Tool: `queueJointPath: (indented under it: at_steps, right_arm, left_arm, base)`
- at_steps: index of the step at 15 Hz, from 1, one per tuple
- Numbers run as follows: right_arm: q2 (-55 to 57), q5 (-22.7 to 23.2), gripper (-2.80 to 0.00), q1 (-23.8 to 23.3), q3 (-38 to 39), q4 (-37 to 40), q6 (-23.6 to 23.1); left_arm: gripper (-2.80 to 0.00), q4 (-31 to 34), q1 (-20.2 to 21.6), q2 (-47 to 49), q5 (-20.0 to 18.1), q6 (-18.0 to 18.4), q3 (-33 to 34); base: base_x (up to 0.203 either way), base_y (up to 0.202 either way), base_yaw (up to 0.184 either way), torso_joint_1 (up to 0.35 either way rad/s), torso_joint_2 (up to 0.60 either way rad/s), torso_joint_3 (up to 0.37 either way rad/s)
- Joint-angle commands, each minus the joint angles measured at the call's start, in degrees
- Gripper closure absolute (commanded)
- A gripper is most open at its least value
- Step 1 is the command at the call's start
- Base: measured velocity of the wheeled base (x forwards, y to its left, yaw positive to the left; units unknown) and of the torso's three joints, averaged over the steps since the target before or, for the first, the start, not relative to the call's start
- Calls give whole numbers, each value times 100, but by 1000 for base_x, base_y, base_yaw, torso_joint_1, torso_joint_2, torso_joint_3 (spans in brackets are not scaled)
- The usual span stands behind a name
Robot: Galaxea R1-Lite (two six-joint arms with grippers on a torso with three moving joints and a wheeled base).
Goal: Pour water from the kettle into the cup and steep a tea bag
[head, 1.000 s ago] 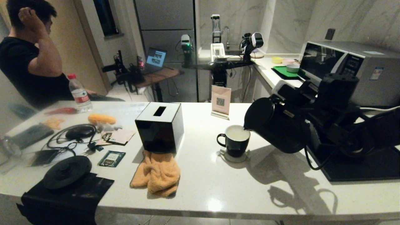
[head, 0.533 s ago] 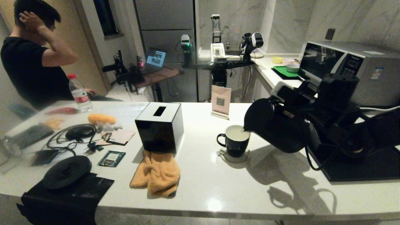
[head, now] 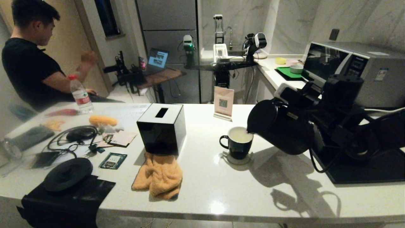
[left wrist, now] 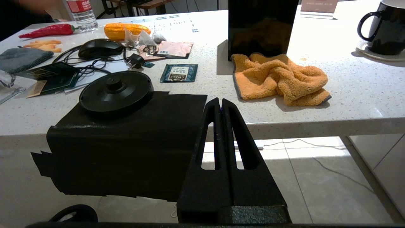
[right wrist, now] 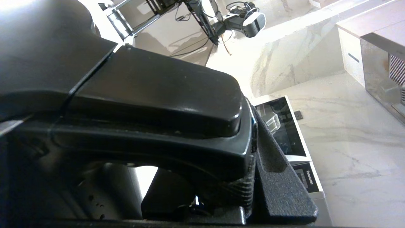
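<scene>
The silver microwave [right wrist: 305, 177] carries the word "Panasonic" on its control panel, seen in the right wrist view. On the counter [head: 221, 186], a dark green sachet [left wrist: 179, 72] reads "CHALI", and the same name shows on another packet [left wrist: 151, 50] near the black computer mouse [left wrist: 100, 48]. The water bottle [head: 80, 94] has a red and white label with print too small to read. A small pink card [head: 223, 102] on a stand bears a square code.

The right gripper [right wrist: 250, 164] is clamped on the kettle's handle [right wrist: 152, 104] — one ribbed finger [right wrist: 278, 186] presses against the handle's edge, the jaws only partly apart with the handle filling the gap. The left gripper [left wrist: 221, 109] is held level, higher than the counter top, its two fingers pressed together and holding nothing.

The kettle [head: 278, 126] is matte black and broad-bodied, held above the counter at the right and tipped toward the left, with its spout right at the rim of the cup [head: 237, 144]. The cup is a black mug, white inside, with a small ear handle facing left; it stands on a pale coaster [head: 238, 159] near the middle of the counter. The water [head: 239, 135] in it looks pale yellowish and lies close to the rim.

Left of the cup stands a black box [head: 162, 128] with a slot in its top — a crumpled orange cloth [head: 158, 176] lies in front of it. The kettle's round base [head: 68, 174] sits on a black mat at the counter's near left corner.
</scene>
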Motion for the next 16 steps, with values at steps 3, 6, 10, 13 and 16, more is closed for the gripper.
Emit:
queueJointPath:
  at_steps: [3, 6, 10, 13, 16]
  right_arm:
    - [-14, -8, 0, 3, -117, 11, -36]
    - [1, -8, 0, 19, -237, 56, -50]
    - [-17, 1, 0, 56, -237, 30, -115]
    - [-25, 1, 0, 73, -221, 21, -115]
    - [-34, 10, 0, 82, -167, -12, -100]
  left_arm:
    - [0, 0, 0, 0, -2, 1, 0]
    - [0, 0, 0, 0, -2, 1, 0]
    - [0, 0, 0, 0, -2, 1, 0]
    - [0, 0, 0, 0, -2, 1, 0]
    - [0, 0, 0, 0, -2, 1, 0]
  base:
    - [0, 0, 0, 0, 0, 0]
    - [0, 0, 0, 0, 0, 0]
    - [0, 0, 0, 0, 0, 0]
    - [0, 0, 0, 0, 0, 0]
    - [0, 0, 0, 0, 0, 0]
